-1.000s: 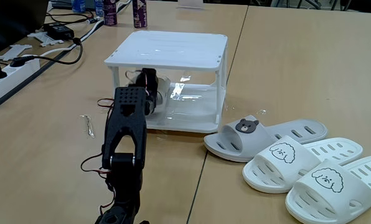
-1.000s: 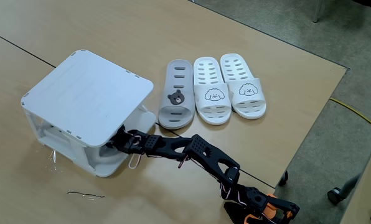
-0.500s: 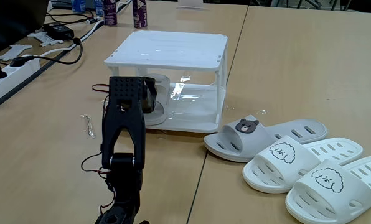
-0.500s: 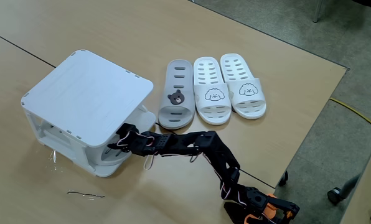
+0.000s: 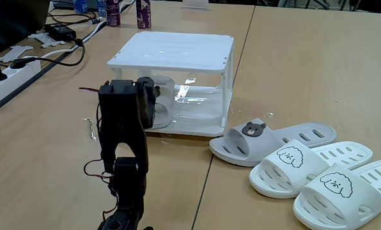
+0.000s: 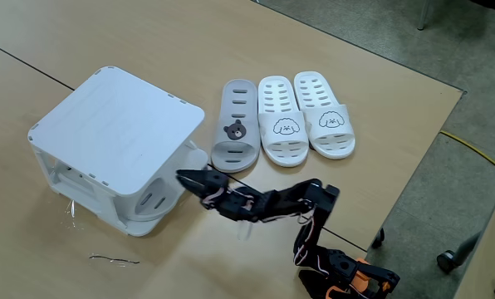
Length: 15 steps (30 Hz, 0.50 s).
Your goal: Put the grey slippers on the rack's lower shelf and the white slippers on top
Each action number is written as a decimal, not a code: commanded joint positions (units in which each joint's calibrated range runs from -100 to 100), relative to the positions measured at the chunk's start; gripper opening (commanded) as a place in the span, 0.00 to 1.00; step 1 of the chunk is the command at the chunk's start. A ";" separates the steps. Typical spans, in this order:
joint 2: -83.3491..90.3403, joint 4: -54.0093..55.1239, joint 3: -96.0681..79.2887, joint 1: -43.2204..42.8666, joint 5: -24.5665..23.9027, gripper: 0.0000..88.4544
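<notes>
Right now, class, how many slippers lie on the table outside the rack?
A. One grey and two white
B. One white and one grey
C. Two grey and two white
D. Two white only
A: on the table beside the rack lie one grey slipper with a bear badge and two white slippers with dog faces.

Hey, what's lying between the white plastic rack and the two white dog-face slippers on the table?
One grey rubber bear-badge slipper lies between the white two-tier rack and the white dog-face slippers, as both fixed views show.
</notes>
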State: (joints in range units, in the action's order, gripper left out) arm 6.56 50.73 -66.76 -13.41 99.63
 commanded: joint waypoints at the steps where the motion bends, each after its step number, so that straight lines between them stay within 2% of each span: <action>1: 8.55 14.33 -12.68 -0.49 0.37 0.01; 4: 8.80 20.02 -21.70 -0.49 0.37 0.01; 8: 5.18 20.62 -28.01 0.33 0.37 0.01; 10: 0.64 21.32 -28.10 0.83 0.37 0.01; 15: -13.75 32.19 -21.34 4.94 0.37 0.01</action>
State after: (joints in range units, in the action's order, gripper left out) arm 0.87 76.39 -94.16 -11.69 99.63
